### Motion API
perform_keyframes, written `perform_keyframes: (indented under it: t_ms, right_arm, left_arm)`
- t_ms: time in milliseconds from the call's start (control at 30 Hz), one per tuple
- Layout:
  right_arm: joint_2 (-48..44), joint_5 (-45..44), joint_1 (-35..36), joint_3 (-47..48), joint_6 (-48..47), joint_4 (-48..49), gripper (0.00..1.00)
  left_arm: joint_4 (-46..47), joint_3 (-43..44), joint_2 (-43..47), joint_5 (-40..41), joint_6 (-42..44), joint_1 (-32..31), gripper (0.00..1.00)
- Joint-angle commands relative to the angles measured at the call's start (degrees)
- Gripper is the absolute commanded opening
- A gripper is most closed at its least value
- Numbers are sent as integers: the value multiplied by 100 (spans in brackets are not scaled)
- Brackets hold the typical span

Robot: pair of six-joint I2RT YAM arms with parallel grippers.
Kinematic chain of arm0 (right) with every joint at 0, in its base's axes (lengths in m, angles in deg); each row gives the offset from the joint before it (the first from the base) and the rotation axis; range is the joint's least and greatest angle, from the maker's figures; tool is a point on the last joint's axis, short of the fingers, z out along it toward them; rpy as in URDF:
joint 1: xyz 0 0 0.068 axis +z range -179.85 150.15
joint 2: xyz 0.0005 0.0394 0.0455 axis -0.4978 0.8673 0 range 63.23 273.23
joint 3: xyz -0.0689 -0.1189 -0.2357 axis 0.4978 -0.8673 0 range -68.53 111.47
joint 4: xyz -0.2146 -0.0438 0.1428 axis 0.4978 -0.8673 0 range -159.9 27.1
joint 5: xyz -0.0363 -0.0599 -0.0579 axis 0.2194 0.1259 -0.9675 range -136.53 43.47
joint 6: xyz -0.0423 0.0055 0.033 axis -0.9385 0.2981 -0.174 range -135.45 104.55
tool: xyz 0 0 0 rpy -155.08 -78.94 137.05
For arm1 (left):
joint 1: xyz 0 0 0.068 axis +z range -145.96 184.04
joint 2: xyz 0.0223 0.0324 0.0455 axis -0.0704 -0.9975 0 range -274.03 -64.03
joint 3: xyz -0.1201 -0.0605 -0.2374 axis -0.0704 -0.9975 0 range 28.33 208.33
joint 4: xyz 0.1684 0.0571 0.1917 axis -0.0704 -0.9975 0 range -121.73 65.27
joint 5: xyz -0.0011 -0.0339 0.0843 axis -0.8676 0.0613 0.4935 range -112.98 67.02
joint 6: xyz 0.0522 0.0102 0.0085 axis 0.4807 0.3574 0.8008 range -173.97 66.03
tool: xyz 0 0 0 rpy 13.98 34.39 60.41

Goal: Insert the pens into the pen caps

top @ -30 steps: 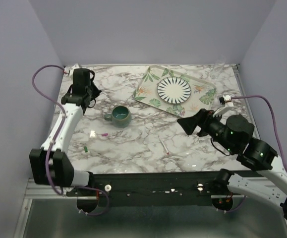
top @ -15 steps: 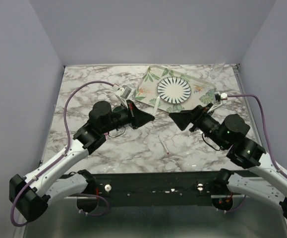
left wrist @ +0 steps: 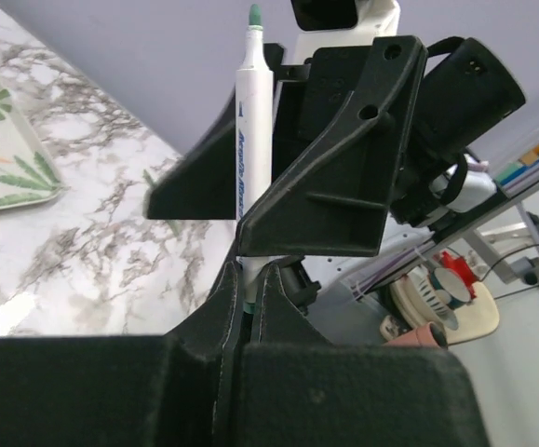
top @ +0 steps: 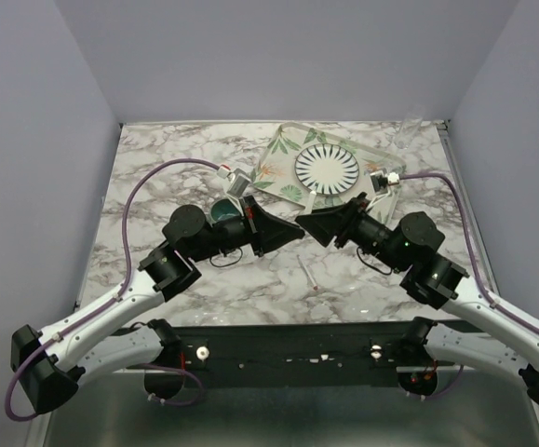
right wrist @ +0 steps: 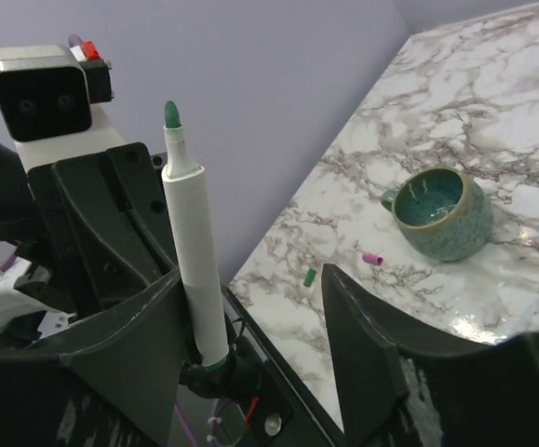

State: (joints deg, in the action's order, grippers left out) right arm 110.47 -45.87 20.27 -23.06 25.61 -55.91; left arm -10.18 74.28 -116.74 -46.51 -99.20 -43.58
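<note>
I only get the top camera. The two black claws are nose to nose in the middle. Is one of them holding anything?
Observer: Yes. The left wrist view shows the left gripper shut on the lower end of a slim white pen with a bare green tip.
Operator: Is the other claw squeezing it too?
Observer: No. In the right wrist view the right gripper is open, with the pen beside one finger and a wide gap to the other.
Operator: Where are the little caps? I can't see them.
Observer: The right wrist view shows the tiny green cap and the tiny pink cap lying apart on the white marble table, near the green ceramic cup.
</note>
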Motion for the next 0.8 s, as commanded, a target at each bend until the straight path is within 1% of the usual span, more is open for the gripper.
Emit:
perform_keyframes:
  t_ms: [0,33,67,133,167,200,300,367,433,567,633,667,700,733,767]
  right_arm:
    - [48,338,-38,-170,227,646,53]
    - [39,399,-30,-196,271,655,50]
    - [31,451,-38,-223,289,716,45]
    - [4,583,-38,-336,367,813,40]
    - [-5,619,-38,-372,385,892,35]
    - [-5,654,-30,-399,420,910,33]
    - [-40,759,-38,-452,491,936,33]
    - [-49,803,-29,-478,535,937,35]
    - [-49,795,-12,-495,517,936,36]
    - [-83,725,6,-592,491,1076,23]
    - [-136,733,6,-654,508,1156,24]
    - [-145,733,6,-645,500,1165,27]
    - [-145,716,6,-610,491,1165,27]
    - [-145,716,14,-601,439,1165,24]
    - [-137,733,6,-584,386,1191,3]
  left_arm:
    - [145,-43,138,199,41,-99,0]
    - [145,-43,138,217,50,-108,0]
    - [145,-43,147,226,41,-116,0]
    - [136,-25,138,287,58,-134,0]
    - [128,-16,147,296,58,-134,0]
    - [127,-16,138,305,58,-134,0]
    - [110,1,138,375,67,-152,0]
    - [92,1,129,463,76,-152,0]
    - [40,1,129,498,94,-160,0]
    - [31,-34,147,507,129,-169,0]
    - [22,-69,173,490,146,-178,0]
    - [31,-78,182,490,146,-178,0]
    - [31,-95,199,490,146,-178,0]
    - [31,-95,191,472,146,-178,0]
    - [39,-95,191,463,155,-178,0]
